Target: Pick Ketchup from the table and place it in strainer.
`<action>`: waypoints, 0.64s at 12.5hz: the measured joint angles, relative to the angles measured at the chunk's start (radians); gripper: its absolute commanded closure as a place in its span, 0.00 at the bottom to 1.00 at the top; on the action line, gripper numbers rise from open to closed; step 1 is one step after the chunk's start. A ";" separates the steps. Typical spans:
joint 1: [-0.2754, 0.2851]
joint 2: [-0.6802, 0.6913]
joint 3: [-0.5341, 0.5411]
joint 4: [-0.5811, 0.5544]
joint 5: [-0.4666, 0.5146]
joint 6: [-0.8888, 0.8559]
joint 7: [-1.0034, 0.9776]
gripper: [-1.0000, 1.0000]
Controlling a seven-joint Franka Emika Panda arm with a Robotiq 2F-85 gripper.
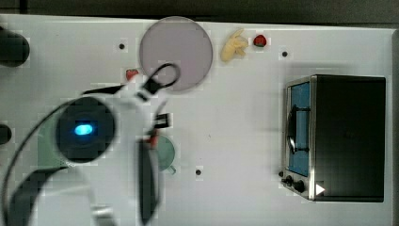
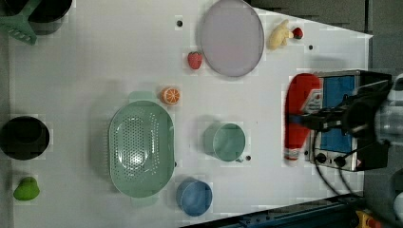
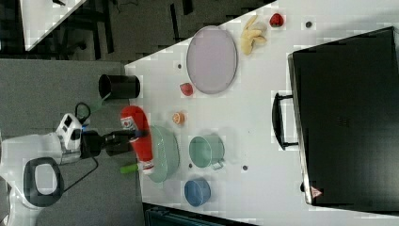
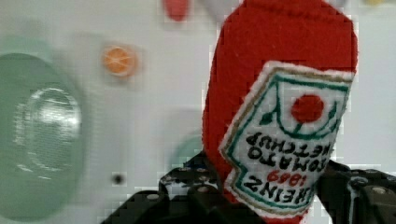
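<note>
- The gripper (image 3: 136, 134) carries the Ketchup (image 3: 137, 136) clear of the table (image 2: 119, 57); the fingers (image 4: 205, 186) pinch its lower body from both sides, across the narrow width, so the bottle hangs steady in transit.
- The bottle's long axis lies roughly level, cap end toward the blue cup's (image 2: 194, 197) table edge.
- In the right view it appears to hang by the strainer's (image 2: 140, 148) rim, though depth is uncertain.
- The strainer bowl is empty and open for the drop.
</note>
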 measured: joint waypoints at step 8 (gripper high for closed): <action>0.059 0.348 0.342 -0.014 -0.007 0.345 0.535 0.39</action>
